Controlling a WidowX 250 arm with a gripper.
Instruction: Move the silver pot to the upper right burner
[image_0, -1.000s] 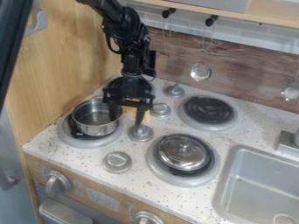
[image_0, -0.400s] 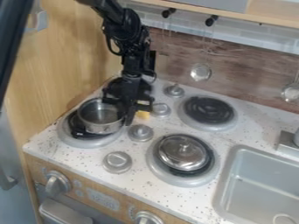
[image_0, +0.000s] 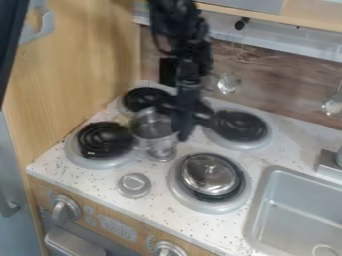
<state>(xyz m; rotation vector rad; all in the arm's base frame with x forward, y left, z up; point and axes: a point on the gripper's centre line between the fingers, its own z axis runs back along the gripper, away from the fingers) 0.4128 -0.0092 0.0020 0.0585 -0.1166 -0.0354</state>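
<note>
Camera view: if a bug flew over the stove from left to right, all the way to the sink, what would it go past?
Front left burner → silver pot → round silver lid → grey sink.

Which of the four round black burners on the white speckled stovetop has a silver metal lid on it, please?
The lower right black burner, next to the grey rectangular sink; it alone has the round silver lid on it.
</note>
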